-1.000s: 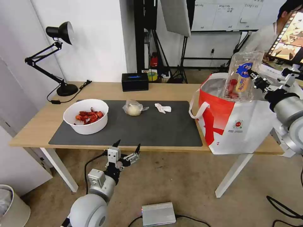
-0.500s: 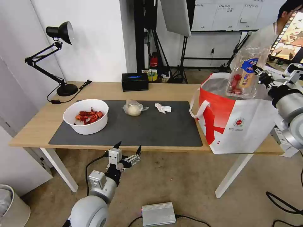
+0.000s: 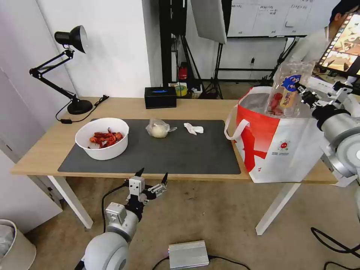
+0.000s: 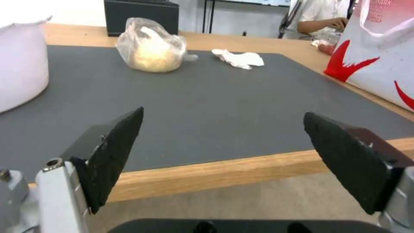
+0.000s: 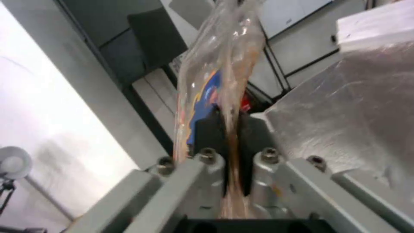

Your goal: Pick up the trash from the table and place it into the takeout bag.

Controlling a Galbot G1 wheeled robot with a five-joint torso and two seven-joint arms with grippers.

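My right gripper (image 3: 302,93) is shut on the clear clamshell box (image 3: 287,90), holding it upright over the open mouth of the takeout bag (image 3: 279,144) at the table's right end; the box edge (image 5: 215,81) is pinched between the pads. On the dark mat (image 3: 180,150) of the table (image 3: 45,150) stand the white bowl of crayfish shells (image 3: 102,138), the clear bag with a whitish lump (image 3: 159,128) and the crumpled tissue (image 3: 193,129). My left gripper (image 3: 152,176) hangs open just in front of the table's front edge; the bag with the lump (image 4: 151,45) and the tissue (image 4: 239,59) lie beyond it.
A black desk lamp (image 3: 67,67) stands at the table's back left and a black box (image 3: 160,97) at the back middle. A silver box (image 3: 188,254) lies on the floor. A person sits behind the takeout bag at the far right.
My right gripper has shifted the clamshell box a little right and back left again above the bag's mouth. The left arm has stayed still.
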